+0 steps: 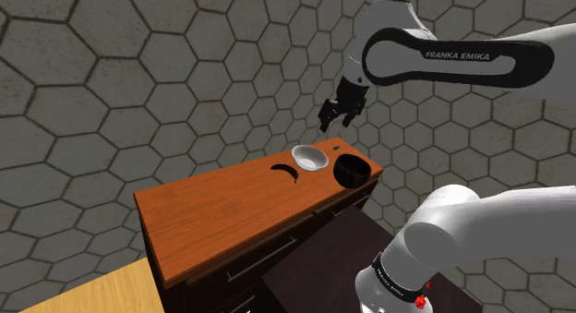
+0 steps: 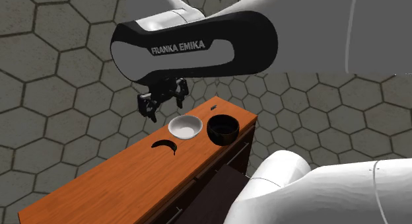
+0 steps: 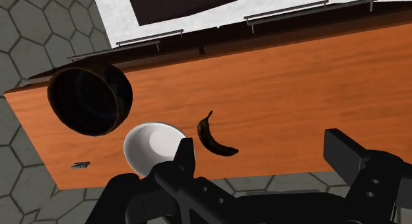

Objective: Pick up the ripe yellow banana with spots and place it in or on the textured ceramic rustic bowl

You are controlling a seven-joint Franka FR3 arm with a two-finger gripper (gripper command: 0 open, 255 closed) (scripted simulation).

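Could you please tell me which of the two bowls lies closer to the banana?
The white round bowl: it sits beside the dark curved banana, while the black round bowl stands beyond it, at the orange-brown tabletop's end.

Arm [image 1: 462, 57] stretched fwd, wrist [image 1: 354, 84] bent down, gripper [image 1: 334, 114] aloft w/ fingers [image 3: 185, 154] apart.

The arm's dark casing [image 1: 459, 60] carries "FRANKA EMIKA" in white capitals (legible in both the shoulder and second exterior views). Lettering on the black collar [image 1: 392, 276] lower down is too small to read.
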